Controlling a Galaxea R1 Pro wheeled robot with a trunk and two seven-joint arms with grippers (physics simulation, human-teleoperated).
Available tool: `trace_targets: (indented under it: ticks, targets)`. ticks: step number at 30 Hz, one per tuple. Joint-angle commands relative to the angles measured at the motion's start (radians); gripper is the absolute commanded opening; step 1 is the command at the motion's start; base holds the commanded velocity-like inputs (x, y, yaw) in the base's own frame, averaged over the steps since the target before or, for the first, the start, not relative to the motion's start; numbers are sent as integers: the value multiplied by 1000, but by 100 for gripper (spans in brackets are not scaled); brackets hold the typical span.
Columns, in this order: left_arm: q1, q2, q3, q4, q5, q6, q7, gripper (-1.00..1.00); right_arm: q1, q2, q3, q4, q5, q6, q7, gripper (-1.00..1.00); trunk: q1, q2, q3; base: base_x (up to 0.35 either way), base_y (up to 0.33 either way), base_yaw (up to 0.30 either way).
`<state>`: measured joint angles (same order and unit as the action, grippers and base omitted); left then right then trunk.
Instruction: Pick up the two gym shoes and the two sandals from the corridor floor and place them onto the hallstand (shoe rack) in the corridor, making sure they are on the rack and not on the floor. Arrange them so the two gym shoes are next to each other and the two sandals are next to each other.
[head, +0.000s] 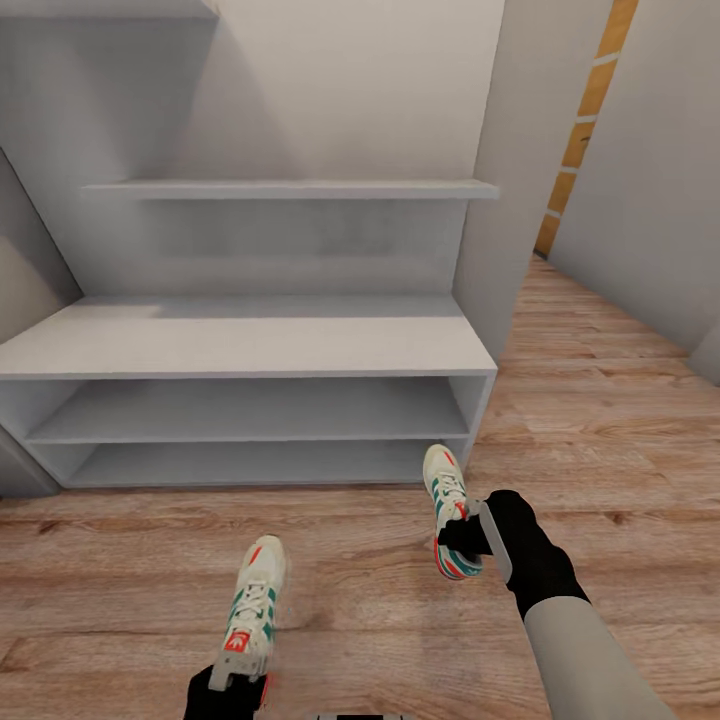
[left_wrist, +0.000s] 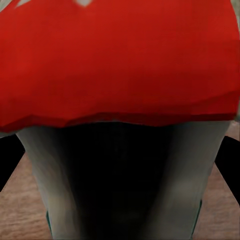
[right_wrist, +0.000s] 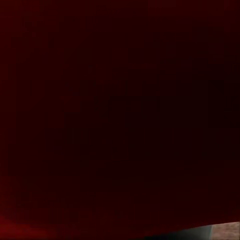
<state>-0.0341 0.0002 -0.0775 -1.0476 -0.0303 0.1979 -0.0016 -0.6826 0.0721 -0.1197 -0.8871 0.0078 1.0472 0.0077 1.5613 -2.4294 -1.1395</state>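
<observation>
Two cream-white gym shoes with green stripes are in the head view, toes pointing at the hallstand (head: 240, 345). My left gripper (head: 235, 680) is shut on the heel end of the left gym shoe (head: 258, 595). In the left wrist view the shoe's red tongue and dark opening sit close up between the black fingers (left_wrist: 7, 160). My right gripper (head: 462, 540) is shut on the heel end of the right gym shoe (head: 447, 490), just in front of the rack's right end. Dark red shoe material (right_wrist: 120, 115) presses against the right wrist camera. The sandals are out of view.
The hallstand has a flat bench top, two open shelf levels (head: 250, 410) below and a wall shelf (head: 290, 188) above. Wood plank floor (head: 600, 420) runs on to the right past a wall corner (head: 490, 200) into the corridor.
</observation>
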Motion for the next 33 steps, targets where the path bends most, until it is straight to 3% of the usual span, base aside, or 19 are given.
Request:
trace_targets:
  ticks: [1, 4, 8, 10, 15, 21, 33]
  targets:
    - [9, 0, 27, -1, 2, -27, -3, -100, 0, 0, 0, 0, 0, 0, 0, -100, 0, 0, 0, 0, 0, 0]
    - [30, 0, 68, -2, 1, -100, -6, -100, 0, 0, 0, 1, 0, 0, 0, -100, 0, 0, 0, 0, 0, 0]
    - [87, 0, 134, -18, 1, -285, -4, -100, 0, 1, 0, 2, 0, 0, 0, -100, 0, 0, 0, 0, 0, 0]
    - [97, 0, 169, -40, 1, -307, -4, -100, 0, 1, 0, 2, 0, 0, 1, -100, 0, 0, 0, 0, 0, 0]
    - [102, -1, 247, -65, 1, -320, -5, -100, 0, 1, 0, 3, 0, 0, 0, -100, 0, 0, 0, 0, 0, 0]
    - [104, -2, 296, -72, 1, -327, -6, -100, 0, 0, 0, 3, 0, 0, 0, -100, 0, 0, 0, 0, 0, 0]
    - [105, -2, 309, -74, 1, -330, -4, -100, 1, 1, 1, 2, 8, 0, 0, -100, 0, 0, 0, 59, 0, 0]
